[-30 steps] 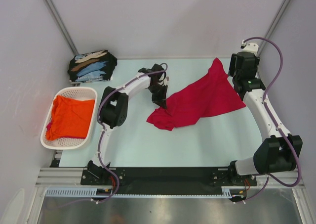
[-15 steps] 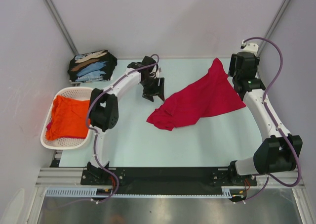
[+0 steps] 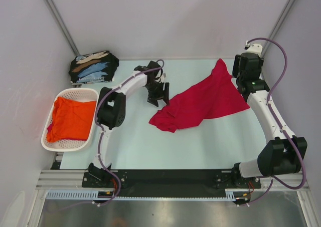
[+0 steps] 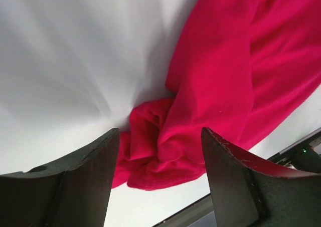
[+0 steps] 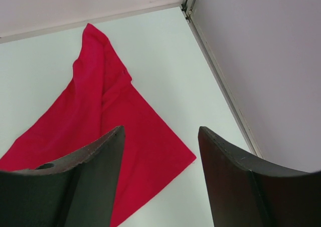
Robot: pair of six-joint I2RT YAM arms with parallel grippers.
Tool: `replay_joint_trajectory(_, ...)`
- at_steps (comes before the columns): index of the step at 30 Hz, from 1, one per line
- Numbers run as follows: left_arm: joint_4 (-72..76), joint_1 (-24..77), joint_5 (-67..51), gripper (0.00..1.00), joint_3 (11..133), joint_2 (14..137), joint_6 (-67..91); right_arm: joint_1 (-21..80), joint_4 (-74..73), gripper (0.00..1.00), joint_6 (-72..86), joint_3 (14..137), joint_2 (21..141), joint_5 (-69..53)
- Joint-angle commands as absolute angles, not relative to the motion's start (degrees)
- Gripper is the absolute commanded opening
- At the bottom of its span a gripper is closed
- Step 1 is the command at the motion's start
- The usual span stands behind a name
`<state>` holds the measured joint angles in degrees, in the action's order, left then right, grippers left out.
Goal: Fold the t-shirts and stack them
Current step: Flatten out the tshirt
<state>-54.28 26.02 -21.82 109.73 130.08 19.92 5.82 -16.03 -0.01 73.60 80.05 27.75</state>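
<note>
A crimson red t-shirt (image 3: 200, 102) lies loosely spread and rumpled across the middle of the table, one corner reaching the back right. My left gripper (image 3: 159, 97) hovers just off its left edge, open and empty; its wrist view shows the bunched red cloth (image 4: 200, 111) beyond the spread fingers. My right gripper (image 3: 239, 72) is open above the back right corner, with the red t-shirt (image 5: 95, 137) below it. An orange t-shirt (image 3: 71, 118) fills the white basket (image 3: 56, 145). Black t-shirts with light-blue and tan prints (image 3: 93, 66) lie folded in a stack at the back left.
The white perforated basket stands at the left edge of the table. Grey walls close in the back and both sides, with a metal rail (image 5: 220, 81) in the right corner. Both arm bases (image 3: 170, 179) sit along the near edge.
The left gripper was shut on the red shirt's left edge, then opened and let go. It swung back towards the far left and has returned closer to the cloth. The right arm stayed still.
</note>
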Motion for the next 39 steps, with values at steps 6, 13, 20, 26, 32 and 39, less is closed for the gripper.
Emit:
replay_joint_trajectory(6,-53.0,28.4,-26.9,0.16,116.0,132.8,20.5,5.7,-14.9,0.66,0.2,74.4,79.4,28.6)
replay_joint_trajectory(13,-53.6,28.6,-25.4,0.00,115.9,132.2,19.6,5.4,-15.0,0.66,-1.1,74.9,79.9,28.8)
replay_joint_trajectory(20,-53.9,28.0,-24.1,0.64,115.8,130.5,19.8,5.4,-15.6,0.66,-0.7,75.1,80.4,28.7)
replay_joint_trajectory(26,-53.6,27.9,-24.0,0.65,116.9,132.4,19.8,5.5,-15.6,0.66,-0.7,75.1,80.6,28.5)
replay_joint_trajectory(32,-53.4,28.2,-27.0,0.47,120.4,138.4,20.7,5.5,-15.7,0.66,-1.1,75.6,80.9,28.7)
replay_joint_trajectory(39,-53.7,28.0,-25.8,0.00,120.7,136.6,20.0,5.5,-16.0,0.66,-1.3,76.5,81.1,29.1)
